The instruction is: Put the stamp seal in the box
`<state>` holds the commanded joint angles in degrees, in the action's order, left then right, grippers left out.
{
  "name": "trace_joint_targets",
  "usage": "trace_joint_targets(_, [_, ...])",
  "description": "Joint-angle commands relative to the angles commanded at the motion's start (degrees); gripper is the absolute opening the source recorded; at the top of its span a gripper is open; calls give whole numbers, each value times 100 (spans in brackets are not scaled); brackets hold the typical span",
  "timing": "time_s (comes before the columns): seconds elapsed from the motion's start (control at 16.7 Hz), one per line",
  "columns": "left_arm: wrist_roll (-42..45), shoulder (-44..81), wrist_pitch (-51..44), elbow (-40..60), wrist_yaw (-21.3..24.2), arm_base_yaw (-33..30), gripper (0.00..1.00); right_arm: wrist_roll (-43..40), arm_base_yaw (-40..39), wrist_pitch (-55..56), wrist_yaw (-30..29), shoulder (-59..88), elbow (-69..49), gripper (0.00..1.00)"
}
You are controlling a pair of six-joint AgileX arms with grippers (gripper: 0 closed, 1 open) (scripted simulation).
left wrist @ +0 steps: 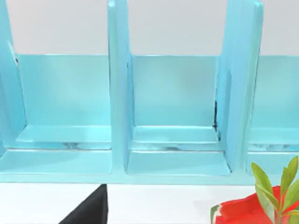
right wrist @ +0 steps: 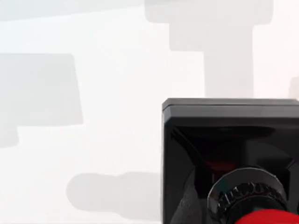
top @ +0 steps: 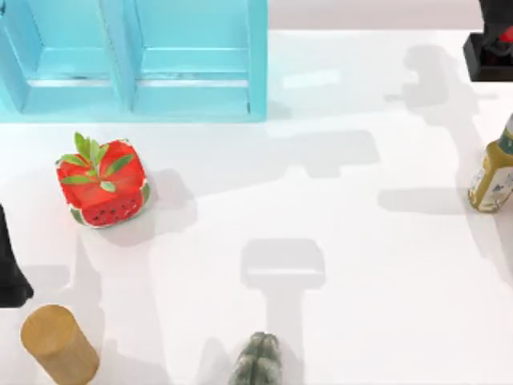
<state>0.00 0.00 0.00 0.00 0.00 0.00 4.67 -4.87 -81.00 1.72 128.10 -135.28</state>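
Note:
The stamp seal, a black square block with a red knob, is held in my right gripper above the table near the back right corner. In the right wrist view the stamp seal looms very close, its red knob at the picture's edge. A dark part of my right gripper shows just behind it at the corner. The light blue box with open compartments stands at the back left; its dividers face the left wrist camera. My left gripper is a black shape at the table's left edge.
A red watermelon-patterned cube with green leaves sits left of centre, in front of the box. A wooden cylinder stands at the front left, a green cactus-like object at the front middle, and an olive-yellow bottle at the right edge.

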Motion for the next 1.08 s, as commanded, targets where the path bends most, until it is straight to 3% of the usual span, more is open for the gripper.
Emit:
trace_joint_targets(0.48, [0, 0, 0, 0, 0, 0, 100, -2611, 2555, 473, 255, -2207, 3007, 0])
trace_joint_targets(0.72, [0, 0, 0, 0, 0, 0, 100, -3067, 3173, 310, 181, -2657, 3977, 0])
trace_joint_targets(1.08, [0, 0, 0, 0, 0, 0, 100, -3101, 3210, 266, 155, -2666, 4089, 0])
